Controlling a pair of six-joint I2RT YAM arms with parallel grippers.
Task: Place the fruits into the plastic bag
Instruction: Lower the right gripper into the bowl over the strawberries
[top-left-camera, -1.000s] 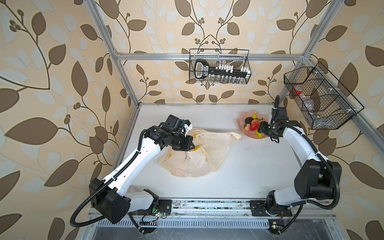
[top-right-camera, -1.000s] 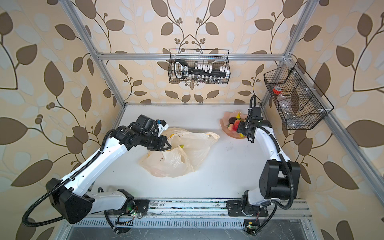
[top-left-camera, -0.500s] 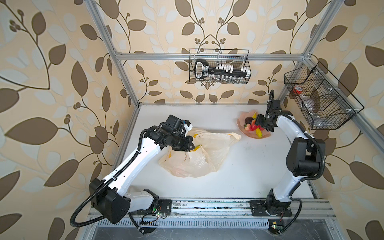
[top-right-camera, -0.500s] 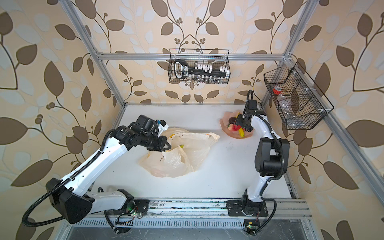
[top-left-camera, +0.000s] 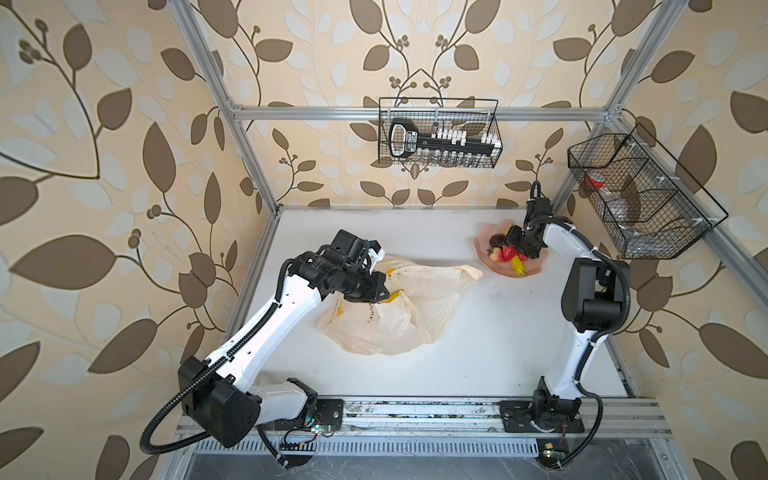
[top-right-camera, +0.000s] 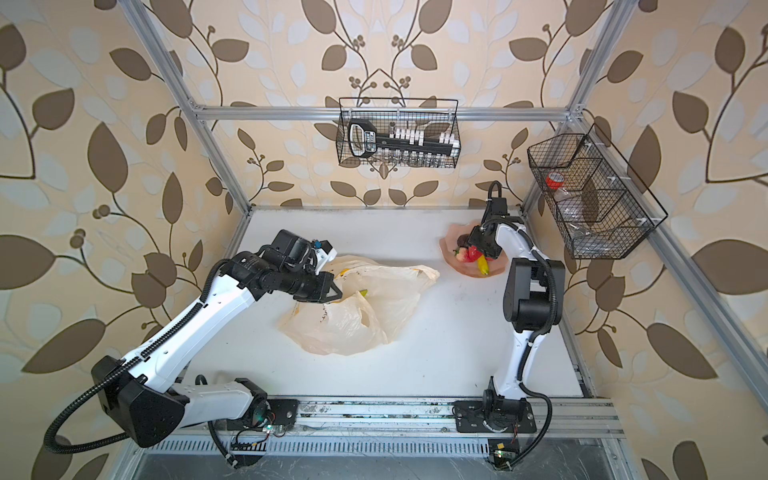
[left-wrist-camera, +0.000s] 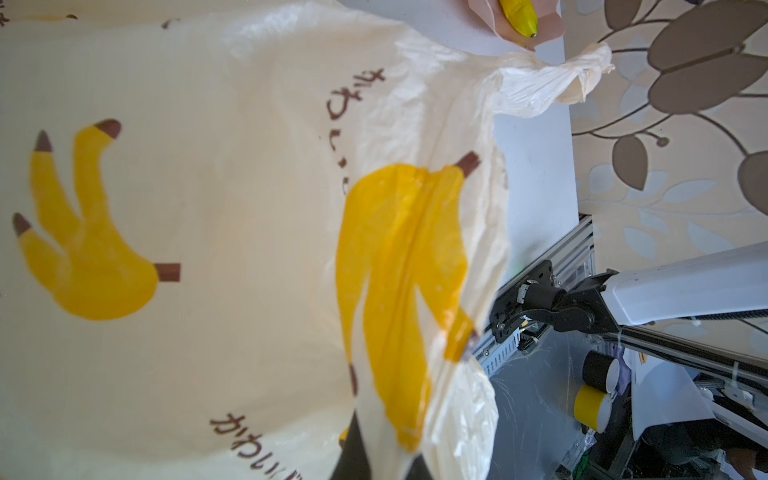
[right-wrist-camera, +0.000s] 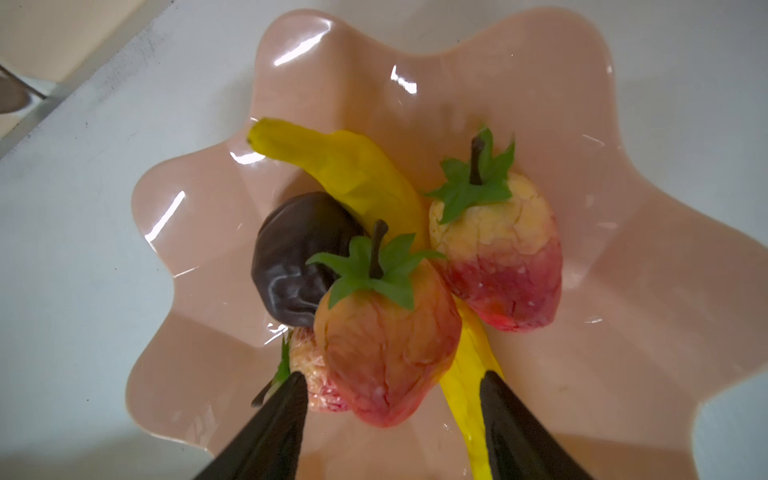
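Observation:
The plastic bag (top-left-camera: 399, 316) (top-right-camera: 353, 320) lies crumpled on the white table, cream with banana prints. My left gripper (top-left-camera: 384, 291) (top-right-camera: 336, 293) is shut on the bag's upper edge (left-wrist-camera: 390, 399) and holds it raised. The fruits sit on a pale pink wavy plate (top-left-camera: 534, 268) (top-right-camera: 498, 268) (right-wrist-camera: 602, 291) at the back right: a yellow banana (right-wrist-camera: 345, 170), a dark purple-brown piece (right-wrist-camera: 291, 257), a red strawberry (right-wrist-camera: 386, 328), another (right-wrist-camera: 498, 257), a third partly hidden (right-wrist-camera: 309, 374). My right gripper (top-left-camera: 513, 245) (top-right-camera: 478, 245) (right-wrist-camera: 392, 376) hangs open over them, fingers either side of the nearest strawberry, holding nothing.
A black wire basket (top-left-camera: 438, 133) hangs on the back wall and another (top-left-camera: 640, 195) on the right wall near the right arm. Aluminium frame posts (top-left-camera: 249, 153) stand at the table's corners. The arms' base rail (top-left-camera: 415, 411) runs along the front edge.
The right arm has folded up and moved its gripper across over the plate, now lower over the fruits. The left gripper and the bag have stayed put.

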